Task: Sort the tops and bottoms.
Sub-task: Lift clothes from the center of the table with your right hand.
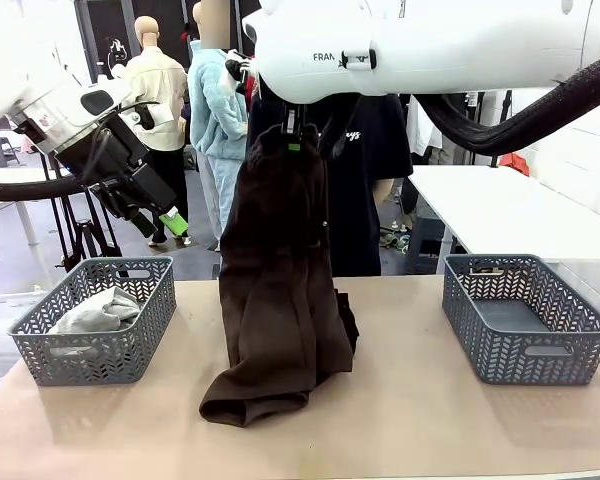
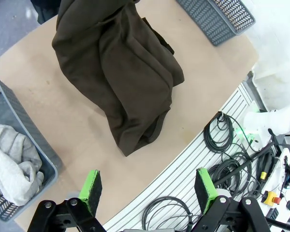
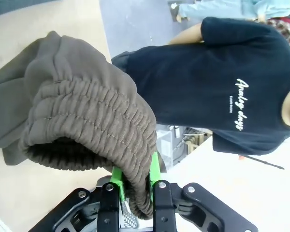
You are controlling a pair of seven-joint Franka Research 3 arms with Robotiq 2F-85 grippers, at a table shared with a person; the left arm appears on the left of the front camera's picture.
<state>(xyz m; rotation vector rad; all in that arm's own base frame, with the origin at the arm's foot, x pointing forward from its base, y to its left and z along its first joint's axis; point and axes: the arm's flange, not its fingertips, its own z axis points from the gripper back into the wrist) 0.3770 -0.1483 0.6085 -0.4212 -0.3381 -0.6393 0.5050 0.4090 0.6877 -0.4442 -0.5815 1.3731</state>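
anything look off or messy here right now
Nothing is spilled or damaged. One thing is untidy: the dark brown trousers hang by their elastic waistband from the right hand, with the leg ends crumpled in a heap on the table. The grey garment lies bunched in the basket on the robot's left.

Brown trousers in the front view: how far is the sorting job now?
Done: the grey garment lies in the left basket. In hand: the right hand is shut on the waistband of the brown trousers, lifted, lower end on the table. Left: probably carrying them to the right basket. The left hand is open.
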